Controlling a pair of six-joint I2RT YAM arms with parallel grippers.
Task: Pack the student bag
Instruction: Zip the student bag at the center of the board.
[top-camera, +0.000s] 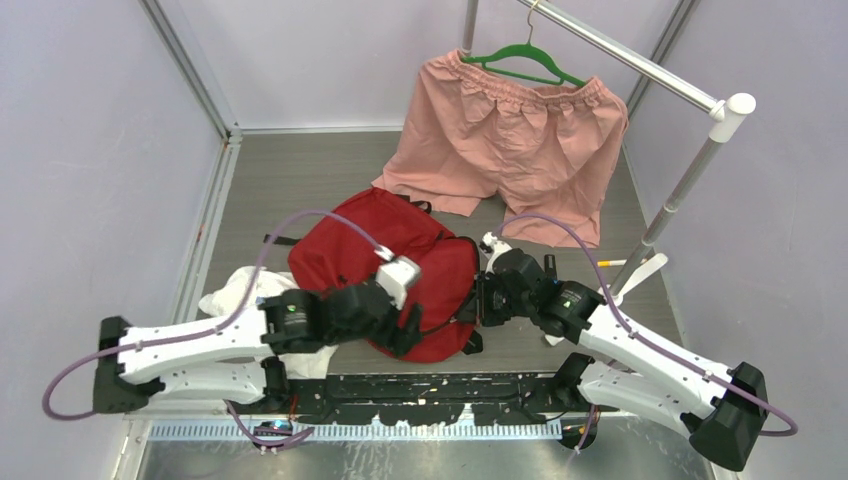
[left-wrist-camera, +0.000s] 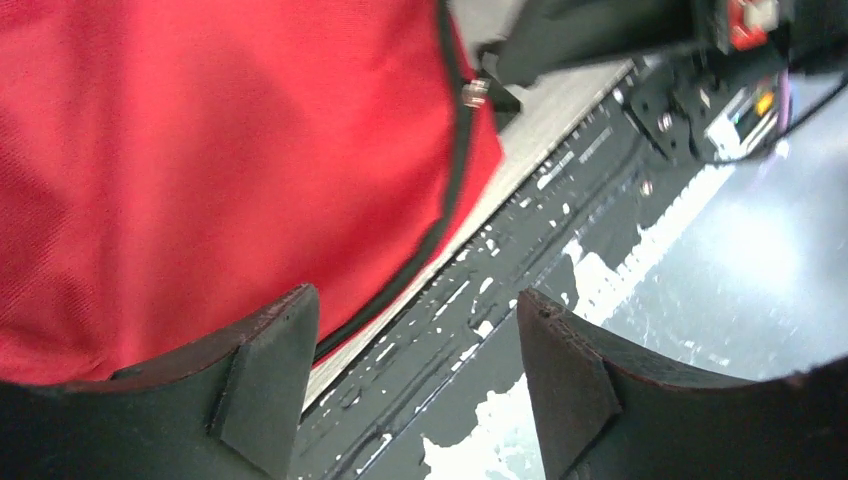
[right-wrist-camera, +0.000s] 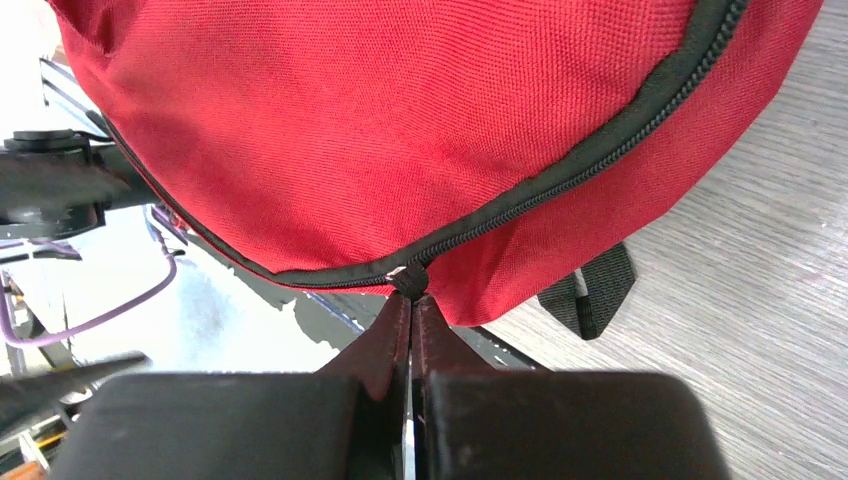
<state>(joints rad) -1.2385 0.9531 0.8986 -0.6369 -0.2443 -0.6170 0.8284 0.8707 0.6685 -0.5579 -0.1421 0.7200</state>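
Observation:
The red student bag (top-camera: 385, 250) lies in the middle of the table, its black zipper closed along the near edge. My left gripper (top-camera: 405, 325) is open and empty at the bag's near-left edge. In the left wrist view (left-wrist-camera: 415, 310) the red fabric (left-wrist-camera: 200, 150) touches the left finger and the zipper (left-wrist-camera: 455, 180) runs past. My right gripper (top-camera: 478, 300) is at the bag's near-right edge. In the right wrist view (right-wrist-camera: 411, 298) it is shut on the black zipper pull (right-wrist-camera: 408, 280) of the bag (right-wrist-camera: 400, 120).
Pink shorts (top-camera: 510, 150) hang on a green hanger from a metal rail (top-camera: 640, 60) at the back right. A white cloth lies left of the backpack. A black strap (right-wrist-camera: 595, 290) sticks out under the bag. The black base rail (top-camera: 420, 390) runs along the near edge.

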